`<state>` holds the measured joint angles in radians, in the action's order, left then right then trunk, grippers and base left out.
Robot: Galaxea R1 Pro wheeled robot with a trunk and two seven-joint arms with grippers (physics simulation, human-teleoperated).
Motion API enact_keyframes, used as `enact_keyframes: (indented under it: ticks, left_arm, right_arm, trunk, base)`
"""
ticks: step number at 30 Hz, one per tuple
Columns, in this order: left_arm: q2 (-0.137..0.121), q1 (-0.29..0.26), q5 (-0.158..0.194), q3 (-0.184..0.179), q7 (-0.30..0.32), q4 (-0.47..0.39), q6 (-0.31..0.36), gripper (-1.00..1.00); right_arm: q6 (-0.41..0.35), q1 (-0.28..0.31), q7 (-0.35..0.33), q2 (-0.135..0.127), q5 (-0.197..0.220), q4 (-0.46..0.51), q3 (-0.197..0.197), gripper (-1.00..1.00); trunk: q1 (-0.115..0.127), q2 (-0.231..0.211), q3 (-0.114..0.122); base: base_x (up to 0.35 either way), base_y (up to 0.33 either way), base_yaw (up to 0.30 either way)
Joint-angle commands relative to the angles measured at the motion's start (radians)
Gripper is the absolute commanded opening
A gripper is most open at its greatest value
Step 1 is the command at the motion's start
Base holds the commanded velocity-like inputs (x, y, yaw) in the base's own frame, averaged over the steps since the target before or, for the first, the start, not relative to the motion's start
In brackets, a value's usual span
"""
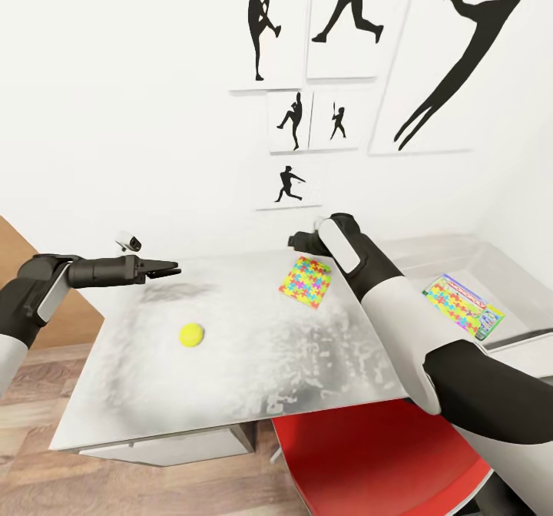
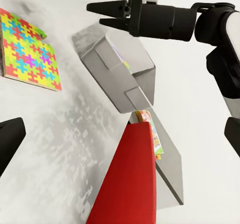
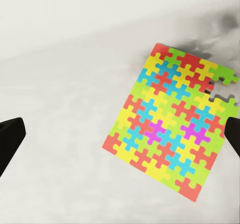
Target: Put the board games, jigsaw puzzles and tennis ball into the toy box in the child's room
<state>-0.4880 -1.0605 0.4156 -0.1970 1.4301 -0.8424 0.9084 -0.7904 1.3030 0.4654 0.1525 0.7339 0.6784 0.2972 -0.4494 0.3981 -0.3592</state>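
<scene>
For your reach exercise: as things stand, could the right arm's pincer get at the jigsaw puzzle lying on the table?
Probably yes. The right pincer hovers open just above the jigsaw puzzle, which lies flat on the table with nothing on it.

Long desk, pale grey mottled top (image 1: 253, 362), semi-gloss. Small yellow-green ball (image 1: 191, 335), matt, fuzzy. Brown wood-plank floor (image 1: 31, 393), satin.

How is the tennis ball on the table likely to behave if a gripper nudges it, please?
The tennis ball is round and sits free on the smooth, flat table, so it would probably roll away. Being small, it is likely light, and may squirt from closing fingers.
</scene>
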Motion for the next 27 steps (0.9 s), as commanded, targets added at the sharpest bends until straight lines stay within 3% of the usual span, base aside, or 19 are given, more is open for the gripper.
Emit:
enact_keyframes:
  ticks: [1, 11, 16, 21, 27]
  left_arm:
    - [-0.001, -0.001, 0.005, -0.004, 0.002, 0.0, 0.01, 1.0]
    - [-0.001, -0.001, 0.005, -0.004, 0.001, 0.0, 0.01, 1.0]
    - [0.027, 0.027, -0.022, 0.006, -0.027, 0.029, -0.011, 1.0]
    - [0.031, 0.021, -0.045, -0.02, -0.039, 0.042, 0.011, 1.0]
    - [0.031, 0.008, -0.079, -0.022, -0.07, 0.045, 0.013, 1.0]
  right_arm:
    - [-0.001, 0.001, 0.008, -0.001, 0.01, 0.001, 0.003, 1.0]
    - [0.001, 0.0, 0.001, -0.001, 0.007, 0.0, 0.003, 1.0]
    - [0.028, -0.028, -0.027, -0.029, -0.023, -0.028, 0.008, 1.0]
    - [0.0, -0.056, -0.01, -0.001, -0.001, -0.02, 0.007, 1.0]
    - [-0.021, -0.09, 0.024, 0.0, 0.005, -0.016, 0.007, 1.0]
  trunk:
    - [-0.001, 0.002, -0.002]
    - [-0.001, 0.002, -0.002]
    - [-0.001, 0.002, -0.002]
    - [-0.001, 0.002, -0.002]
    - [-0.001, 0.002, -0.002]
  base:
    - [0.0, 0.0, 0.0]
    - [0.0, 0.0, 0.0]
    - [0.0, 0.0, 0.0]
    - [0.0, 0.0, 0.0]
    - [0.023, 0.011, 0.0]
